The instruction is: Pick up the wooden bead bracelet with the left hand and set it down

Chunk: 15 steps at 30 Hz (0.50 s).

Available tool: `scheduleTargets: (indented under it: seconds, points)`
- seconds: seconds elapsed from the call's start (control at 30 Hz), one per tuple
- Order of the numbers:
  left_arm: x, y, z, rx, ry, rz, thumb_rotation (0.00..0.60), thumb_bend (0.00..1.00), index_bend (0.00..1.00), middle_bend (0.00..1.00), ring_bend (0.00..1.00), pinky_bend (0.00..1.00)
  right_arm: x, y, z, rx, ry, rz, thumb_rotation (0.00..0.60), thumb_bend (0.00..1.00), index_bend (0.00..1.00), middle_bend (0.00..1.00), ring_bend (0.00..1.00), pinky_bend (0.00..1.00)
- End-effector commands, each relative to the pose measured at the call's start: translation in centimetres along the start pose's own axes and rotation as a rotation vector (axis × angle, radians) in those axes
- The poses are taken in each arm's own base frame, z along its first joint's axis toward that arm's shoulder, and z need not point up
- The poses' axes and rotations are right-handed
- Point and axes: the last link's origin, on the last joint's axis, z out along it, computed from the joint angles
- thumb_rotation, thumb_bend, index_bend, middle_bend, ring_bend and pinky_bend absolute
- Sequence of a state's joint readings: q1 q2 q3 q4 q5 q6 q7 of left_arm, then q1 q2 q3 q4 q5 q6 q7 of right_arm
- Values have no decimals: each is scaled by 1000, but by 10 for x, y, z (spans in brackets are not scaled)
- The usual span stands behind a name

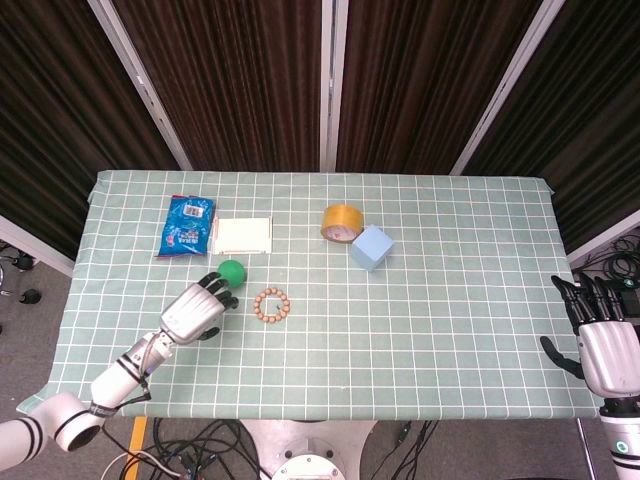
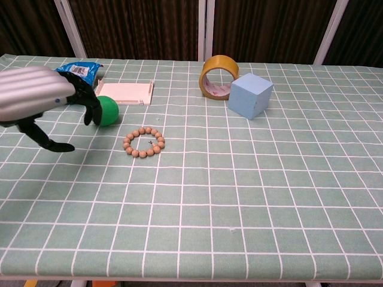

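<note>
The wooden bead bracelet (image 1: 271, 305) (image 2: 143, 142) lies flat in a ring on the green checked tablecloth (image 1: 440, 300), near the table's middle. My left hand (image 1: 198, 309) (image 2: 42, 98) hovers open over the cloth just left of the bracelet, fingers spread, holding nothing and not touching the beads. Its fingertips reach toward the green ball (image 1: 232, 270) (image 2: 108, 110). At the table's right edge my right hand (image 1: 604, 350) stays open with fingers apart, seen only in the head view.
A blue snack bag (image 1: 186, 226) and a flat cream box (image 1: 243, 235) lie behind the ball. A yellow tape roll (image 1: 342, 221) and a light blue cube (image 1: 371, 247) stand to the back right of the bracelet.
</note>
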<state>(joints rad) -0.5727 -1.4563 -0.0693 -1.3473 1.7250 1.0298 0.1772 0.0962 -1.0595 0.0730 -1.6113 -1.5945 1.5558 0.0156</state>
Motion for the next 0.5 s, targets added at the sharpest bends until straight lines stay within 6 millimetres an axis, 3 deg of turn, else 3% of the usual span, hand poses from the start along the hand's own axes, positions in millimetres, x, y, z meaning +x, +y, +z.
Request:
scheduleTargets:
  seconds: [0.03, 0.4, 0.5]
  points:
    - [-10, 10, 18, -18, -1, 55, 600, 200, 404, 445, 202, 202, 0, 0, 0, -1, 1, 1, 600, 158, 45, 168, 0, 0]
    - [-27, 37, 44, -78, 13, 162, 600, 199, 399, 426, 173, 165, -3, 3, -2, -17, -7, 10, 600, 158, 45, 168, 0, 0]
    - [-25, 37, 49, -68, 31, 200, 600, 199, 397, 413, 243, 167, -3, 4, -3, -23, -8, 9, 600, 159, 45, 168, 0, 0]
